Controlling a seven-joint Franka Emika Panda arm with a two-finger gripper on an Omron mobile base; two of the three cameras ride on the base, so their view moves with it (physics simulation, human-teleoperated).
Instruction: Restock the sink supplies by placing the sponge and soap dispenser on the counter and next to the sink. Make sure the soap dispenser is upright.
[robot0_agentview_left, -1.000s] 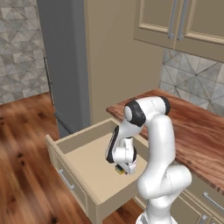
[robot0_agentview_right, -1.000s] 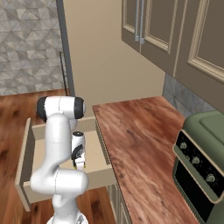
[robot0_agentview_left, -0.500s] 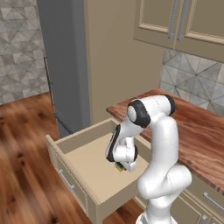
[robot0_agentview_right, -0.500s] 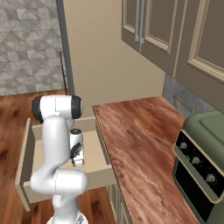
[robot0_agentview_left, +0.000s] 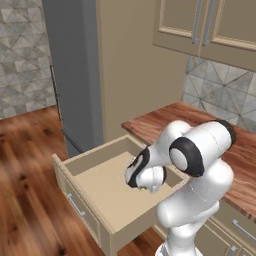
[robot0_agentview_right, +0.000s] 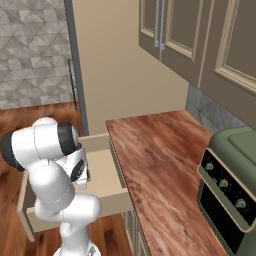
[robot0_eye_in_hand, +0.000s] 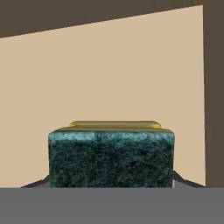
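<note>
Closest in, the hand view had the sponge, a small block with a dark green scouring face and a yellow layer behind it, sitting squarely in the claw. Its two sides reached right out to the dark fingertips. The claw had drawn in from a wider spread over the past second and stood about half closed, to all appearances clamped on the sponge. Behind the sponge lay the plain beige floor of the open drawer, with a darker drawer wall along the top and right edges of that view. From the left base view, the white arm had folded lower over the drawer than it stood a moment before. Its hand was down inside the drawer's right half, so the sponge was low in the drawer and not yet on the table. I judged the pick-up step as good as done. What remained was to lift the sponge clear of the drawer wall and carry it over to the sink. Just beyond the drawer ran the reddish-brown wood-grain table over beige cabinets. A green countertop oven stood at its near right end in the right base view. Farther back rose the tall grey refrigerator, the beige wall cupboards and the patterned grey tile.
</note>
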